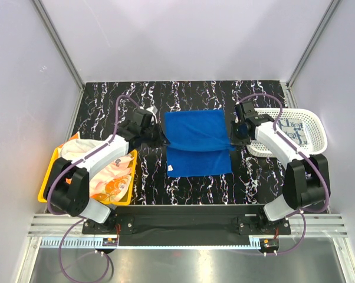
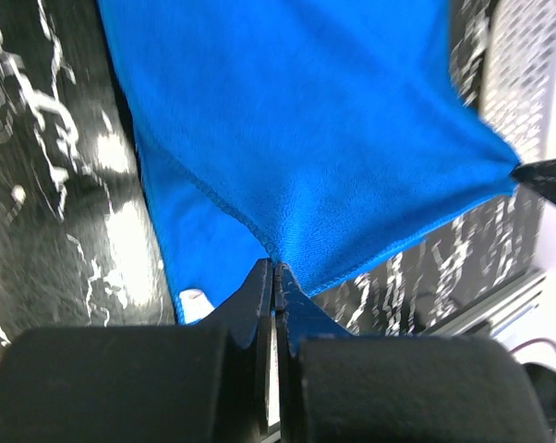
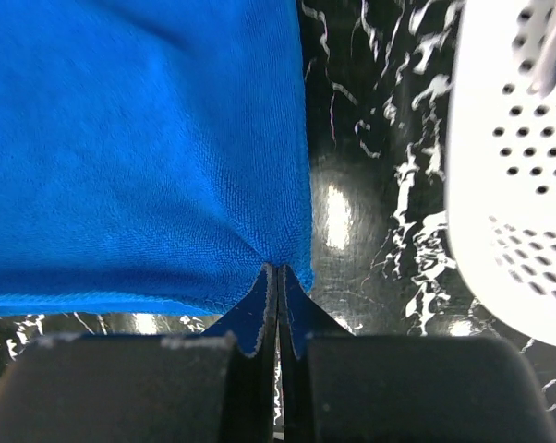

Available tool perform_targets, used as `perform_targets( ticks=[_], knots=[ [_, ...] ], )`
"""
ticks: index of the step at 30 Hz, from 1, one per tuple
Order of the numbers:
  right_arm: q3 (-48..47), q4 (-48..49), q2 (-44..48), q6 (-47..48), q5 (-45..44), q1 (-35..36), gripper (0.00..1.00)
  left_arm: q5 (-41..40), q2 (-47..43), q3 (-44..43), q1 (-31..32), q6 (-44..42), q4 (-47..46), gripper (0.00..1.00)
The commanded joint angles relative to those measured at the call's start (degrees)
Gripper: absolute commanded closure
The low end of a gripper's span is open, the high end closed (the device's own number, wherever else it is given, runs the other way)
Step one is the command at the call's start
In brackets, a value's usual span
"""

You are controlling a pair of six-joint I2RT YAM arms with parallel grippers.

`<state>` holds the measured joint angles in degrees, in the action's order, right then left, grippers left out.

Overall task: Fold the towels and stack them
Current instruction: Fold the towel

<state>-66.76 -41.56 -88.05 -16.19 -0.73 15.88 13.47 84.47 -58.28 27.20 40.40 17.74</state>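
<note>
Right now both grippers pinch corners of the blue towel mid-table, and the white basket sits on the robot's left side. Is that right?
Not quite: the top external view shows the white basket on the robot's right; the yellow bin is on the left. The rest holds: left gripper and right gripper each pinch a corner of the blue towel.

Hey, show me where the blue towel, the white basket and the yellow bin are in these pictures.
blue towel [image 1: 196, 131], top view, middle of its far half.
white basket [image 1: 318, 124], top view, perforated far-right wall.
yellow bin [image 1: 133, 169], top view, right-hand rim.
</note>
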Motion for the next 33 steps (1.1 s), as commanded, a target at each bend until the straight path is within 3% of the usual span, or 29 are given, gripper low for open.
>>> perform_targets(
  ticks=[1,18,33],
  knots=[
    [2.41,2.62,0.6,-2.0,0.64,1.08,1.0,-0.12,-0.8,2.73,1.01,0.2,-4.99,1.0],
    [7.78,5.26,-3.44,-4.03,0.64,2.93,1.0,-0.21,-0.18,7.92,2.77,1.35,-5.08,1.0],
    [3.83,-1.06,3.14,-4.29,-1.11,3.54,1.0,-2.05,-5.54,4.67,2.86,0.12,1.07,1.0]
  ],
)
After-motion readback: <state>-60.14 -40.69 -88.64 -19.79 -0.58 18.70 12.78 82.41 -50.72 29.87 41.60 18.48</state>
